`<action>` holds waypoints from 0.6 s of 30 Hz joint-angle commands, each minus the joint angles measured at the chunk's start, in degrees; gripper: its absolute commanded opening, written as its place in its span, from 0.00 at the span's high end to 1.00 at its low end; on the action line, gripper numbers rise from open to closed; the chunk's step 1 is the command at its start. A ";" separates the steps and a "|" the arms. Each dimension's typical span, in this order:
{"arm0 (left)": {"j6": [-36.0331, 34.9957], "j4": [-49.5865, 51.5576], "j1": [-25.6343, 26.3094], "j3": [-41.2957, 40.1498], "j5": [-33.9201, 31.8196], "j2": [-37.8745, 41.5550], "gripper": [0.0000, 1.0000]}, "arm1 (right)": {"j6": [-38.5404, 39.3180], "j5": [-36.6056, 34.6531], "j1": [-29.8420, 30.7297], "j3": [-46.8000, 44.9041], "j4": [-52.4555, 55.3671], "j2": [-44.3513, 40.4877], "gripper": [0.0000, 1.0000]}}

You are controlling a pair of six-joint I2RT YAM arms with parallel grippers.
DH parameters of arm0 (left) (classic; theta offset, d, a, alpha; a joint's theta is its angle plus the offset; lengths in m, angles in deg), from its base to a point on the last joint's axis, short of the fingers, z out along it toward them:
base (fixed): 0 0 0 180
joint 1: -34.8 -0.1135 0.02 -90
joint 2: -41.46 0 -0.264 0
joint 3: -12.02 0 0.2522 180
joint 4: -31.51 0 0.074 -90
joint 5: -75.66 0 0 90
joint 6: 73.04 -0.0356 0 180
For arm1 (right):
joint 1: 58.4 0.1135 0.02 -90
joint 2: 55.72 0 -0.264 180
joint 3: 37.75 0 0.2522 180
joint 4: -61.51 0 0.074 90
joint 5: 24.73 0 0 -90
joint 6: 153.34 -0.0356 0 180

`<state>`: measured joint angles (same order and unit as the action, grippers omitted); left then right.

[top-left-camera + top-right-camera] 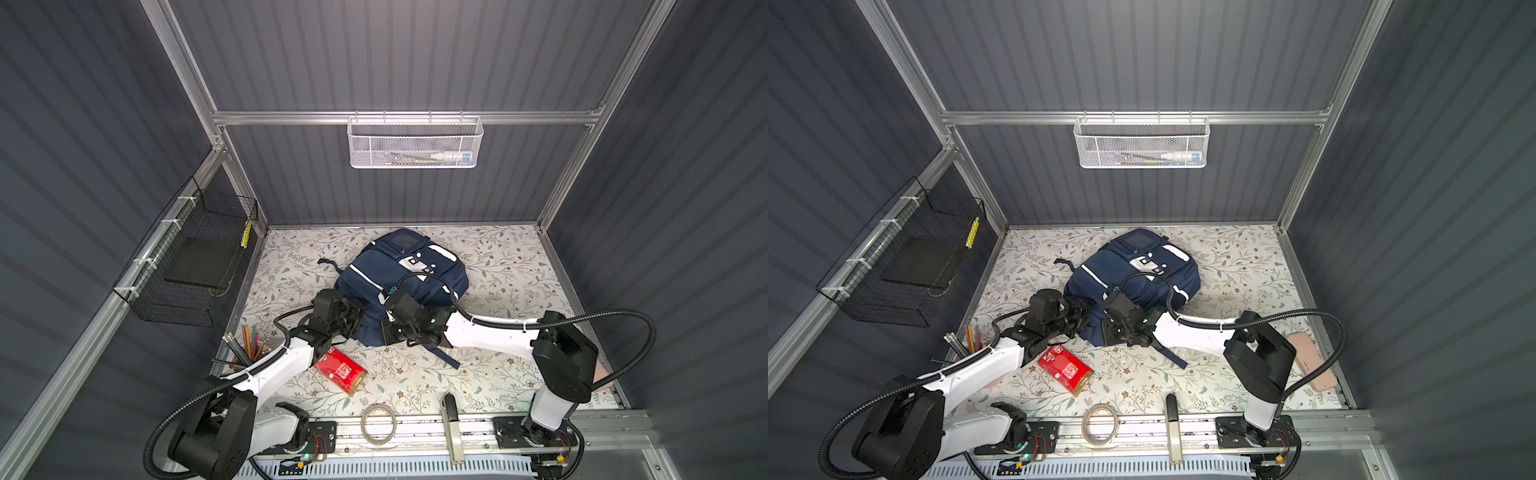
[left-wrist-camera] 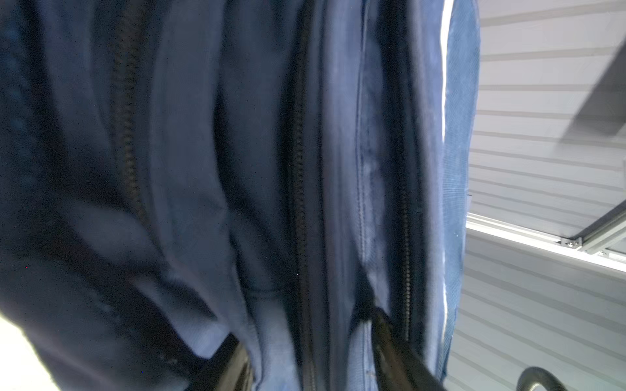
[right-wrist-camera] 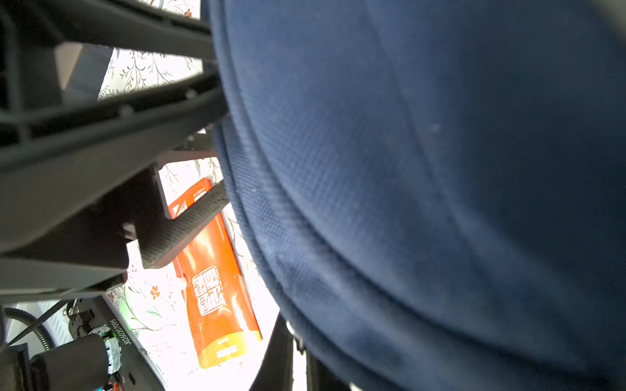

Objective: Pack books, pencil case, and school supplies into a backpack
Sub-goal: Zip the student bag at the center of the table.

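Observation:
The navy backpack [image 1: 399,274] lies flat in the middle of the table, in both top views. Both grippers are at its near end. My left gripper [image 2: 303,325] has its jaws apart, with a thick fold of backpack fabric and a zipper between the fingers [image 2: 389,338]. My right gripper [image 3: 298,338] is shut on a small zipper tab at the backpack's edge. Of the school supplies, a red gold-ended pack [image 1: 340,374] lies on the table just in front of the left gripper [image 1: 359,318], also in the right wrist view. No books are in view.
A cup of coloured pencils [image 1: 245,345] stands at the near left. A tape roll [image 1: 378,424] and a grey-handled tool [image 1: 451,428] rest on the front rail. A flat pink case [image 1: 1312,361] lies near right. A black wire basket [image 1: 195,257] hangs left, a white mesh basket [image 1: 415,141] on the back wall.

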<state>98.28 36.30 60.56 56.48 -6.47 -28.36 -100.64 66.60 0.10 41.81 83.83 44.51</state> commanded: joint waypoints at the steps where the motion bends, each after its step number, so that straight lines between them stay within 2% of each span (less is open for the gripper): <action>1: 2.50 -2.66 1.41 -0.04 -0.19 1.48 0.43 | -0.87 1.03 0.68 -0.66 -1.20 -0.68 1.00; 7: 7.97 -2.33 3.60 -1.77 1.19 4.85 0.43 | -1.29 -0.84 0.68 -0.17 -0.68 -0.65 1.00; 9: 6.81 0.69 4.71 -0.58 -0.74 6.53 0.44 | -1.57 -1.58 0.74 0.46 0.75 -0.33 1.00; 11: 4.07 5.88 5.43 1.31 -2.73 7.09 0.50 | -2.05 -1.64 0.64 1.08 1.57 0.17 1.00; 13: 4.90 3.52 5.60 0.82 -1.65 6.23 0.55 | -2.68 -1.28 0.69 0.78 0.93 0.23 1.00; 18: 6.00 0.52 6.40 0.19 -0.46 3.47 0.51 | -3.61 -1.65 0.67 0.12 0.41 -0.24 1.00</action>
<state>103.31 38.25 66.39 55.95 -7.69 -23.84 -103.28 65.63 0.28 41.70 83.55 44.51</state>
